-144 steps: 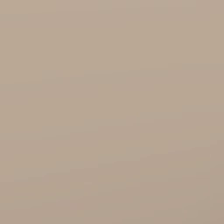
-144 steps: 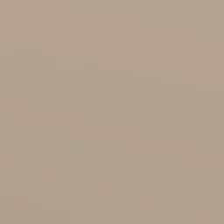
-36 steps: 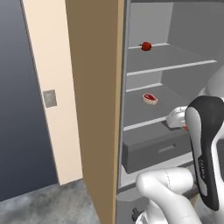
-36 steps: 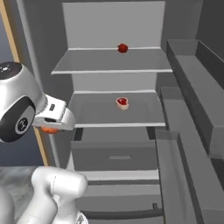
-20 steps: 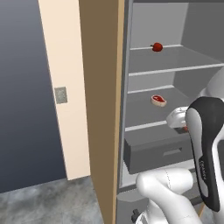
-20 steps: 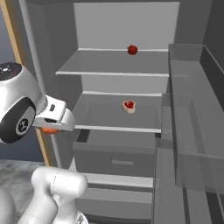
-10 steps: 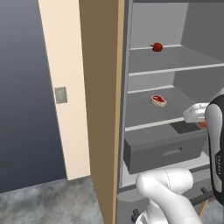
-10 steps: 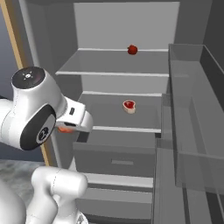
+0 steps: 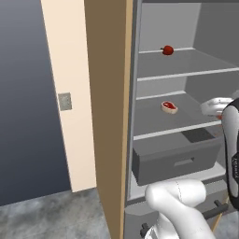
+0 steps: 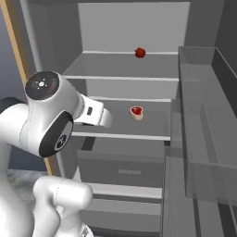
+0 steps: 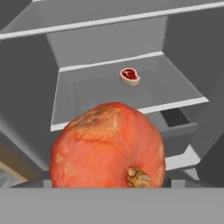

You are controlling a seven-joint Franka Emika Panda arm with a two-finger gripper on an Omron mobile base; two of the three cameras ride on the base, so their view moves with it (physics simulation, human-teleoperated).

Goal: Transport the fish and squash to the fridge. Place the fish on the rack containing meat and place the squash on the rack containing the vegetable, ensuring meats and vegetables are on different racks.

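Observation:
The squash (image 11: 109, 146), orange and rough-skinned with a dry stem scar, fills the lower hand view close to the camera, and my gripper (image 9: 215, 108) is shut on it; the fingertips just show on either side of it. The hand hovers at the front of the fridge's (image 9: 186, 70) middle rack. On that rack lies the meat (image 9: 169, 107) (image 10: 136, 111) (image 11: 130, 76), ahead of the squash. On the rack above, at its back, sits the dark red vegetable (image 9: 167, 50) (image 10: 140, 52). The fish is out of view.
A grey drawer bin (image 9: 177, 158) (image 10: 122, 169) sits under the middle rack. The open fridge door with its clear shelves (image 10: 203, 139) stands on the right. A tall wooden panel (image 9: 109, 116) borders the fridge on the left, beside a beige wall with a switch plate (image 9: 65, 101).
Over the last second my arm has raised the squash slightly at the front of the middle rack. Before that, the base shifted and the whole view of the fridge moved.

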